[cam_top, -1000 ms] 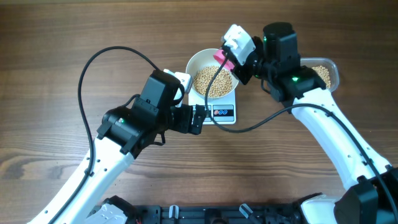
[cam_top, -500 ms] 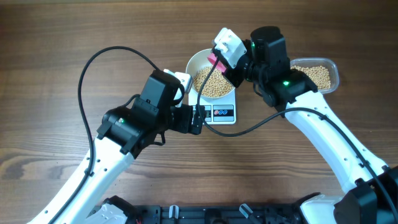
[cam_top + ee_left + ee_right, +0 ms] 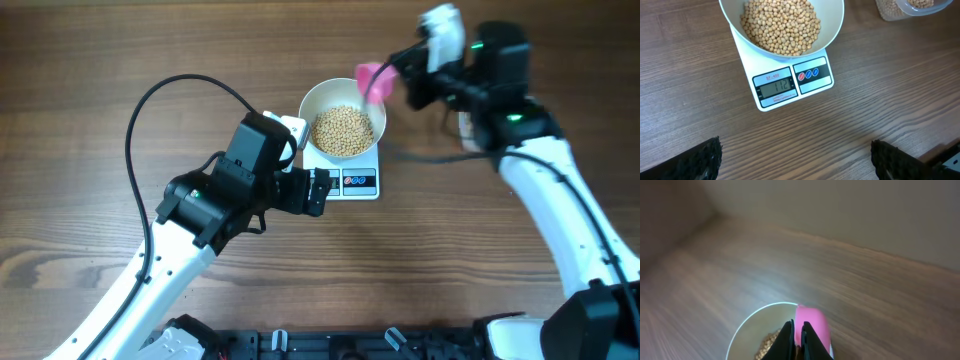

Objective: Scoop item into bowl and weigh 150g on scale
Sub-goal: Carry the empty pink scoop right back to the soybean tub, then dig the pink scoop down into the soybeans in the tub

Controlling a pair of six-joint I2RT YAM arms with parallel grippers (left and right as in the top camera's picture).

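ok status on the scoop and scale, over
left fingers open, beside scale. right fingers shut on pink scoop over bowl rim. beans in bowl, display reads 112. nothing blocking.

The clear tub (image 3: 888,13) runs off the top edge, its contents seemingly beans (image 3: 922,3).

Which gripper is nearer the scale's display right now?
Left. The left gripper is open beside the scale's front left corner, next to the display; the right gripper, shut on a pink scoop, is by the bowl's far right rim.
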